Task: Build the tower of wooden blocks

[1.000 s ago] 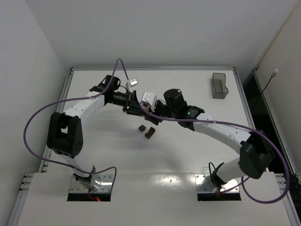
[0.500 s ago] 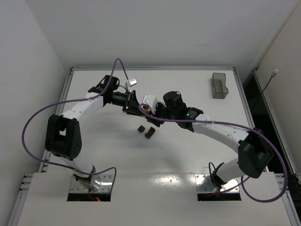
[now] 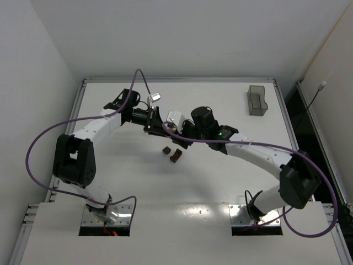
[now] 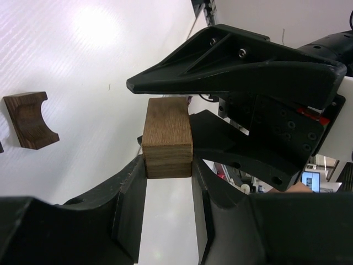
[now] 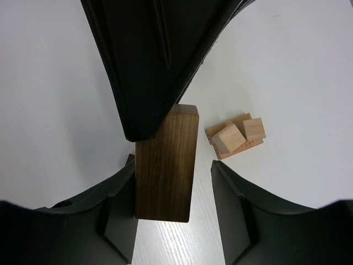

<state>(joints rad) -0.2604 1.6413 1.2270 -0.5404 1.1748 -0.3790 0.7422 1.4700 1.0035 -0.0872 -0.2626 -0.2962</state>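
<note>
Carefully: dark wood block (image 4: 167, 135) clamped in left tool (image 4: 168, 165), straddled by parted right tool (image 5: 174, 165), over the counter (image 5: 309, 66) near loose tan tower blocks (image 5: 236, 137). Could drop and scatter them if released early.

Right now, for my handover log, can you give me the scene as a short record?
left gripper: shut on wood block
right gripper: open around the same block, gap beside one finger
dark arch piece: loose on table
small tan blocks: clustered on table
grey container: far right, away from both arms
</note>
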